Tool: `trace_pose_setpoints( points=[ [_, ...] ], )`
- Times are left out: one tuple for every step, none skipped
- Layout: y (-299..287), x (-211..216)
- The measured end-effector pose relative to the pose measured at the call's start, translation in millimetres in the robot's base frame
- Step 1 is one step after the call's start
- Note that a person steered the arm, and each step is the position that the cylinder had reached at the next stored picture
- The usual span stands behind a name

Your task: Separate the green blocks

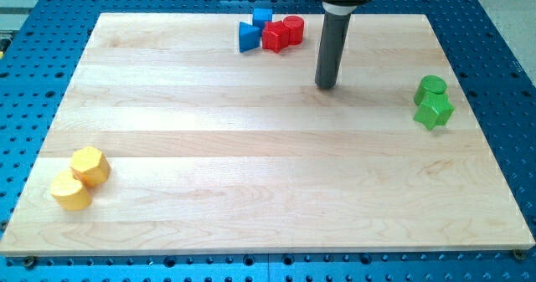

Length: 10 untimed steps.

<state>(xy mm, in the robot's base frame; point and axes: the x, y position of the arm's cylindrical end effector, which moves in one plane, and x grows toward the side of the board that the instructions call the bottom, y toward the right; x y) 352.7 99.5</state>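
Note:
Two green blocks sit touching at the view's right: a green cylinder (432, 87) and, just below it, a green angular block (434, 110). My tip (326, 84) rests on the wooden board (251, 173) in the upper middle, well to the left of the green pair and apart from every block.
A blue triangular block (248, 37), a small blue cube (263, 17), a red star-like block (275, 37) and a red cylinder (292, 29) cluster at the view's top. A yellow hexagonal block (90, 166) and a yellow block (71, 191) touch at the lower left.

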Motion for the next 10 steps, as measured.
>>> trace_pose_setpoints(
  points=[
    [71,-32],
    [149,-33],
    [193,-23],
    [219,30],
    [218,64],
    [194,72],
    [158,72],
    [133,73],
    [149,73],
    [141,75]
  ],
)
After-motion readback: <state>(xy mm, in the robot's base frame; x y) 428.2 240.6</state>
